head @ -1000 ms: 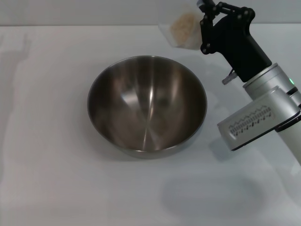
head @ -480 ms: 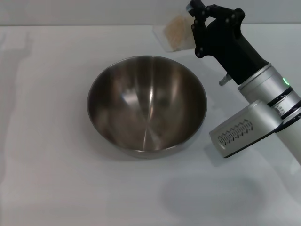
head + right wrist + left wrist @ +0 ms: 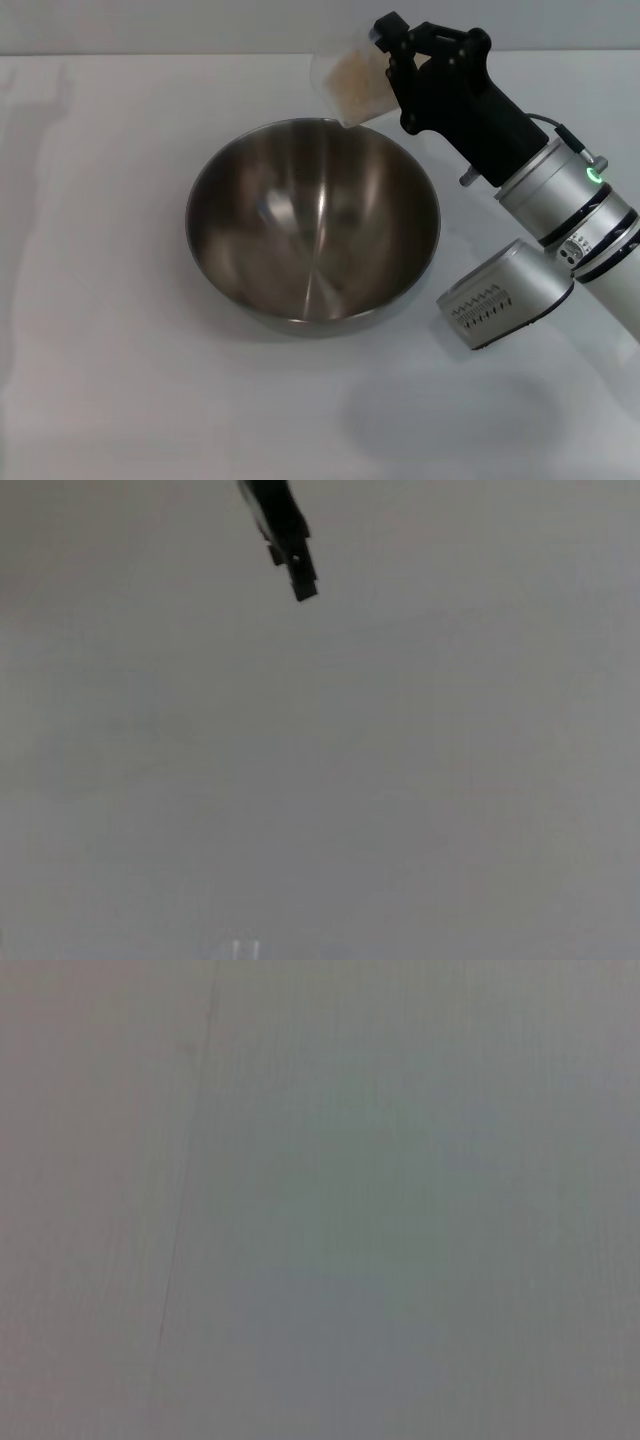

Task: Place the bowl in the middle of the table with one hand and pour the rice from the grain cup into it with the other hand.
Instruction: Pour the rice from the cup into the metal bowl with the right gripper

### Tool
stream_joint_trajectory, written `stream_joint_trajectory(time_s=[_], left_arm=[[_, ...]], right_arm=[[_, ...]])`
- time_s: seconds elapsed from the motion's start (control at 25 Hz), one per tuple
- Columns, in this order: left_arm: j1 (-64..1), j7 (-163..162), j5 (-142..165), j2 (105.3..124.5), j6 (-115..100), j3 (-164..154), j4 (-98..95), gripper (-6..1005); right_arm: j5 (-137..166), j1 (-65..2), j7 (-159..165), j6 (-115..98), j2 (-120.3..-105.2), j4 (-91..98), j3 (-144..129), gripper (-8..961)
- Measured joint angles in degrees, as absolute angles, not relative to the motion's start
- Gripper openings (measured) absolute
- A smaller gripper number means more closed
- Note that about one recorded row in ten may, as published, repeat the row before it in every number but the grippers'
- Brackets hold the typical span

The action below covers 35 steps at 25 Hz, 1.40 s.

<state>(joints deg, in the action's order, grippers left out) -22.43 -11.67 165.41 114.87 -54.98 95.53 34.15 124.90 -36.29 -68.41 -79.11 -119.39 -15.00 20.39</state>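
The steel bowl (image 3: 312, 220) stands empty near the middle of the white table (image 3: 100, 380). My right gripper (image 3: 385, 62) is shut on the clear grain cup (image 3: 348, 88), held in the air over the bowl's far right rim and tilted toward the bowl. The rice (image 3: 350, 78) lies heaped inside the cup; no grains show in the bowl. The right wrist view shows only a black finger (image 3: 283, 535) against plain grey. The left gripper is out of view, and its wrist view shows only a blank surface.
The right arm's silver forearm (image 3: 545, 240) reaches in from the right edge, beside the bowl's right side. A faint shadow lies on the table in front of the bowl at the lower right.
The right gripper has carried the cup leftward from just behind the bowl to over its far rim, tipping it more. The bowl has not moved.
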Motion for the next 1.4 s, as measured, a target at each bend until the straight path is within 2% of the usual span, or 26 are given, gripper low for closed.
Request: stream_joint_trajectory(time_s=[0.52, 0.6, 1.04, 1.24, 1.4], left_arm=[[-22.9, -11.3, 165.4, 114.87, -54.4, 95.7, 35.0, 665], [-23.1, -11.3, 165.4, 115.57, -54.4, 97.3, 35.0, 665], [-23.5, -11.7, 165.2, 115.79, -54.1, 98.8, 35.0, 666], [-23.5, -11.6, 165.3, 116.94, -53.9, 101.0, 35.0, 666], [-23.5, -11.8, 165.3, 117.08, -53.9, 101.6, 35.0, 666]], right_arm=[[131.9, -37.2, -72.5, -81.0, -119.28, -11.0, 20.5, 19], [132.7, -37.2, -72.9, -81.2, -119.24, -10.6, 20.5, 19], [137.7, -37.8, -75.4, -82.4, -119.05, -7.8, 20.4, 19], [139.0, -38.3, -77.2, -83.3, -118.92, -6.6, 20.4, 18], [140.0, -38.6, -79.8, -83.8, -118.84, -6.0, 20.4, 18]])
